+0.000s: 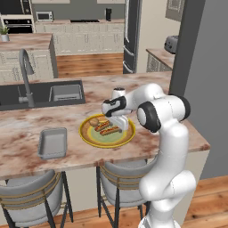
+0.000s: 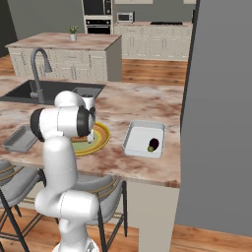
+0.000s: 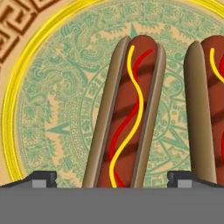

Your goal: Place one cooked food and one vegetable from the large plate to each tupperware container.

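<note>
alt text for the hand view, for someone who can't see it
Close from above, the open gripper straddles a hot dog with red and yellow squiggles, lying on the large plate. A second hot dog lies alongside at the right edge.

I count two hot dogs point(image 1: 107, 128) on one big plate point(image 1: 89, 139). I see one small brown ball point(image 1: 94, 121) on that plate too. I count two trays: one grey tray point(image 1: 53, 143) and one white tray point(image 2: 143, 139). One dark purple lump point(image 2: 153, 144) sits in the white tray. I see two stools point(image 1: 31, 189), one sink point(image 1: 66, 92) and one tap point(image 1: 26, 75).
</note>
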